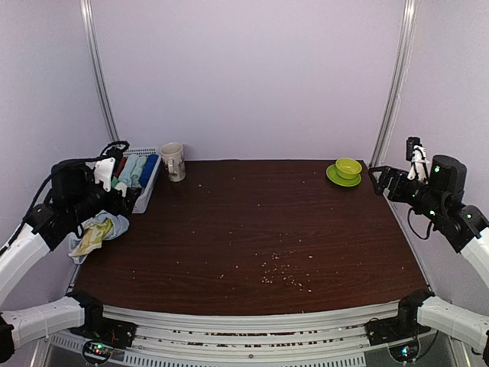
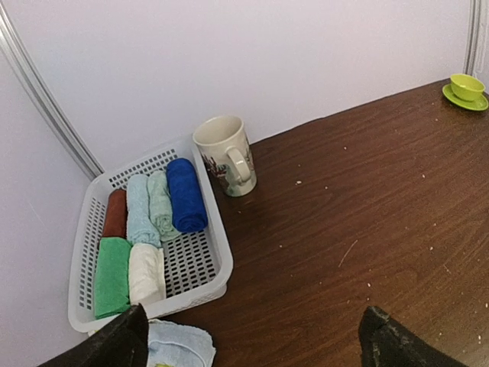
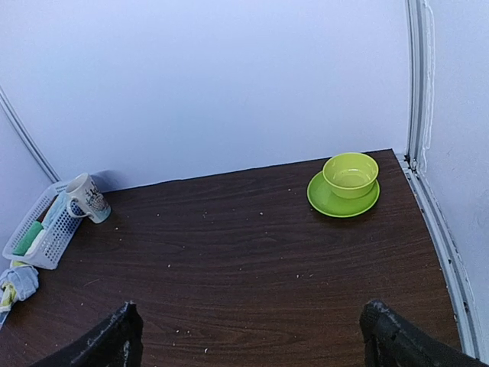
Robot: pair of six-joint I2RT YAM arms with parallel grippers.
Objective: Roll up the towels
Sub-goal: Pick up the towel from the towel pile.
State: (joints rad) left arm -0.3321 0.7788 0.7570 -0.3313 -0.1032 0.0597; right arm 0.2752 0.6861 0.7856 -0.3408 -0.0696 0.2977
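Towels (image 1: 95, 235) lie in a soft heap at the 9 o'clock edge of the table (image 1: 267, 229). One is pale blue and one is yellow-green. They are bunched up and not rolled yet. We think they sit there because they are next in line.

Just past them, at 10 o'clock, is the white basket (image 2: 218, 264) with six rolled cloths (image 2: 186, 195) packed side by side. That looks to us like the home for finished rolls. A mug (image 2: 225, 155) stands just beside the basket. A green bowl (image 3: 351, 174) on its plate (image 3: 325, 200) sits far off at 2 o'clock, well apart from the work.

The left gripper (image 2: 256, 348) hangs above the heap with its fingers spread wide and nothing between them. It leans down toward the basket corner, so we think it is getting ready to reach for the cloth. The right gripper (image 3: 252, 344) waits at the 3 o'clock side, raised off the table. It is also spread wide and holds nothing, and it points across the table toward the back.
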